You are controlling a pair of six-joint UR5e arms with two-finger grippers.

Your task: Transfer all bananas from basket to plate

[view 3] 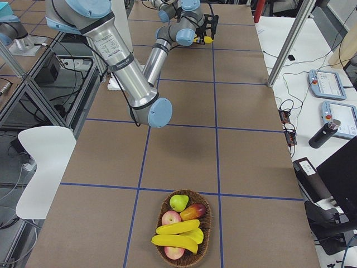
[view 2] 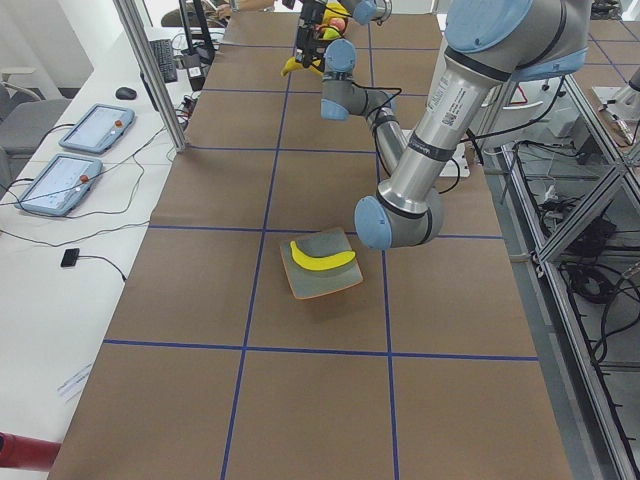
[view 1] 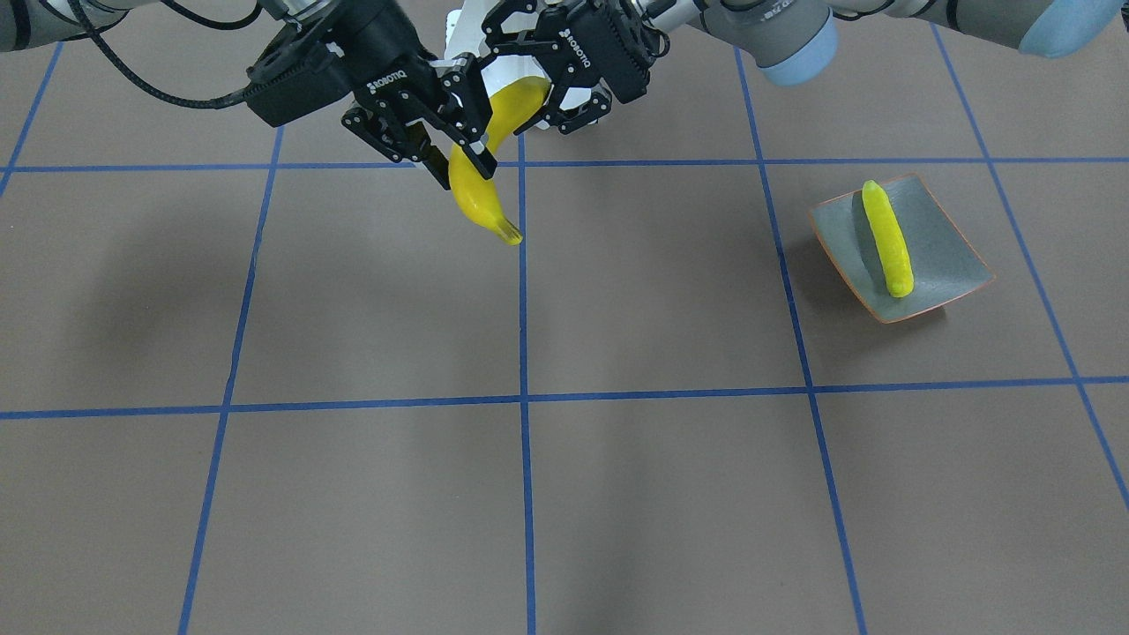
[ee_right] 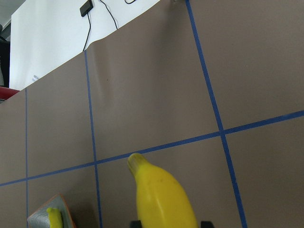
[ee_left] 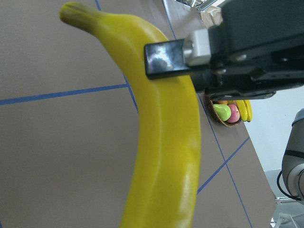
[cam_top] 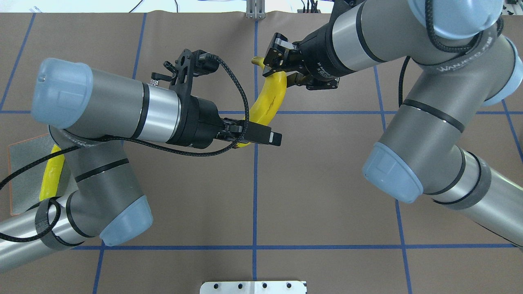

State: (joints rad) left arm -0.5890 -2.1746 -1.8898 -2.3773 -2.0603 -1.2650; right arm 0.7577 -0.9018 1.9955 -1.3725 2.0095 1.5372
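Note:
A yellow banana (view 1: 476, 198) hangs in mid-air between both grippers, above the table's centre line. My right gripper (view 1: 459, 168) is shut on it near the end far from the robot. The same banana (ee_right: 161, 194) fills the bottom of the right wrist view. My left gripper (view 1: 516, 93) stands open around the banana's near end, with the fruit (ee_left: 166, 142) close to its camera. Another banana (view 1: 886, 238) lies on the grey-green plate (view 1: 935, 256) on the robot's left. The wicker basket (view 3: 184, 254) holds more bananas (view 3: 177, 227).
The basket sits at the table's right end and also carries apples and a pear (view 3: 179, 202). Brown table cover with blue grid tape. A white mount (cam_top: 253, 287) sits at the robot-side edge. Tablets (view 2: 70, 175) and cables lie on the side bench.

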